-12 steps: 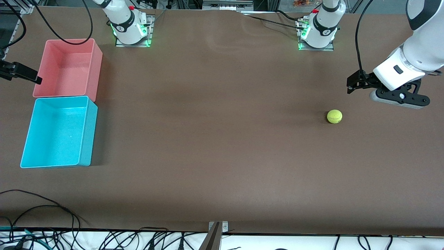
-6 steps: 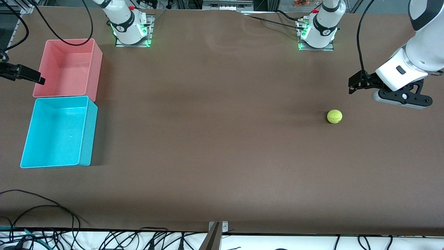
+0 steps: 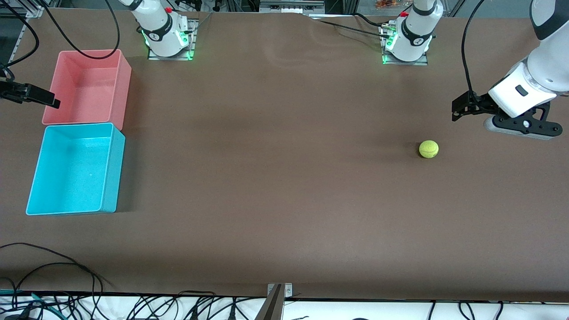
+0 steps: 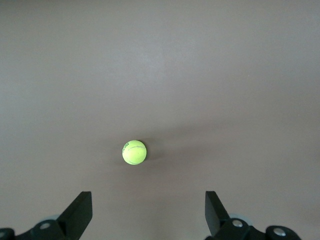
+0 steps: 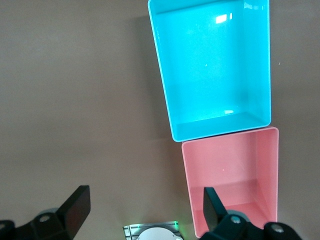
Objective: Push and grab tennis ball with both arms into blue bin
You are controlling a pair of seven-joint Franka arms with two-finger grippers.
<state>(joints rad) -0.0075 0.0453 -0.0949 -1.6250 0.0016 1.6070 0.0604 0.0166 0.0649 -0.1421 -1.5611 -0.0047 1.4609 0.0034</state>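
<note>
tennis ball (image 3: pixel 428 149): fuzzy yellow-green sphere, lay on matte brown worktop (image 3: pixel 284 178)
blue bin (image 3: pixel 74 169): smooth rectangular plastic
left hand (image 4: pixel 149 212): released
right hand (image 5: pixel 145 210): released

Tennis ball (image 3: pixel 428 149) lay on bench (image 3: pixel 284 200) toward left arm's end. Blue bin (image 3: pixel 75 169) sat at right arm's end, touching pink bin (image 3: pixel 87 86), nearer front camera than it.

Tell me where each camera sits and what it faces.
Front view: high across the table, facing both arm bases; tennis ball, blue bin, left claw.
Left wrist view: looks down on the ball; open left claw.
Right wrist view: looks down on the blue bin; open right claw.
Front shares one with each.
</note>
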